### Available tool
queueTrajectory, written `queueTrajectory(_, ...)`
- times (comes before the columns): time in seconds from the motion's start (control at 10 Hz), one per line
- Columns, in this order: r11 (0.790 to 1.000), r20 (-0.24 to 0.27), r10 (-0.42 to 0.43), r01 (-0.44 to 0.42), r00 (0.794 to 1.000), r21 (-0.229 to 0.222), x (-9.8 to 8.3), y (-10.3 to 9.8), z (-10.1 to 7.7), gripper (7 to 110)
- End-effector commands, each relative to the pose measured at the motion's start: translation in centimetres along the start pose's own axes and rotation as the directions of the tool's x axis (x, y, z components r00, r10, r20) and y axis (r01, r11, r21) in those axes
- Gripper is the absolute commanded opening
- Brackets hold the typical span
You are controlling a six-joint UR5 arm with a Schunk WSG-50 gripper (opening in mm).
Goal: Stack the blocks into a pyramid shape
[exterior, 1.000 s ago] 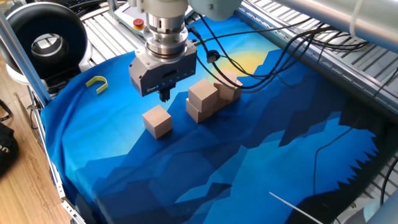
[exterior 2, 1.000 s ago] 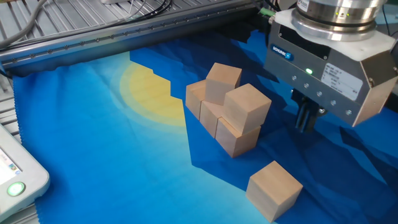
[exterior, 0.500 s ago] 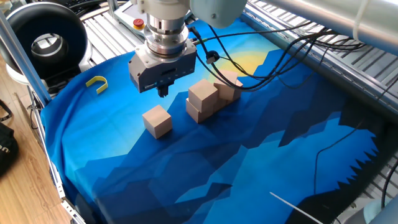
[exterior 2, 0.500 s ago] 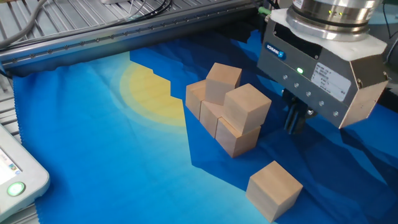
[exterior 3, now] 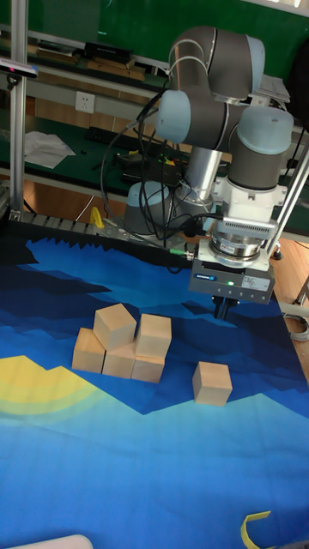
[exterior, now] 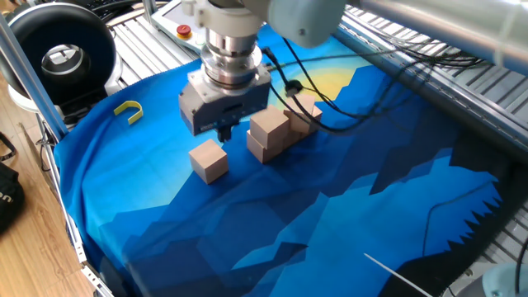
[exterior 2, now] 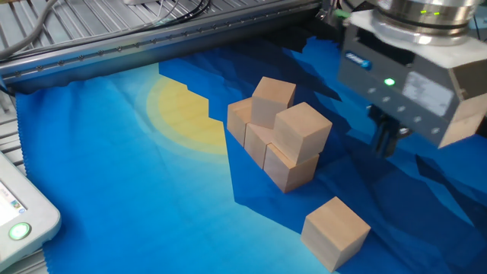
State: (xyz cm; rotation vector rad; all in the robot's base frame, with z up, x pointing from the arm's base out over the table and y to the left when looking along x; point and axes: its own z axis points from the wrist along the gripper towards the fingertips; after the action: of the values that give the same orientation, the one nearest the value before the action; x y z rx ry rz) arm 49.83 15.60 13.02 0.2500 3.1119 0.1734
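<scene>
Overhead, claw [exterior 3: 225, 310] vertical, fingers together, empty, above lone block [exterior 3: 211, 383]

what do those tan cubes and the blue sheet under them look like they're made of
The cubes look like plain unfinished wood: matte pale tan faces, sharp edges, faint grain. The sheet looks like printed fabric: it wrinkles and folds near the edges, with a slight sheen.

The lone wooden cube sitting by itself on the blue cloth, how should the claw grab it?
Come straight down on the lone tan wooden cube and pinch two opposite flat side faces. It sits flat, apart from the stacked cubes, so its sides look free.
</scene>
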Motion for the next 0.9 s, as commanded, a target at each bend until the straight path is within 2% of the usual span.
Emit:
queueTrajectory(0.0,0.999,0.003,0.017,-0.017,1.0,-0.027,0.5,0.2,0.6,7)
queueTrajectory(0.2,1.0,0.027,0.023,-0.022,0.999,-0.015,-2.4,0.2,1.3,7)
queueTrajectory(0.3,1.0,0.031,0.011,-0.011,0.999,0.013,-2.4,-0.5,1.3,7)
queueTrajectory(0.4,0.998,0.075,-0.034,0.03,0.997,0.055,-3.6,-1.5,1.2,7)
queueTrajectory(0.5,0.992,0.131,-0.125,0.121,0.984,0.039,-5.0,-0.7,1.1,44)
queueTrajectory(0.6,0.983,0.174,-0.182,0.178,0.968,0.038,-6.1,-0.3,0.9,44)
queueTrajectory(0.7,0.981,0.176,-0.192,0.186,0.966,0.05,-6.2,-0.6,0.9,44)
queueTrajectory(0.8,0.986,0.164,-0.164,0.155,0.973,0.069,-6.0,-1.2,0.9,44)
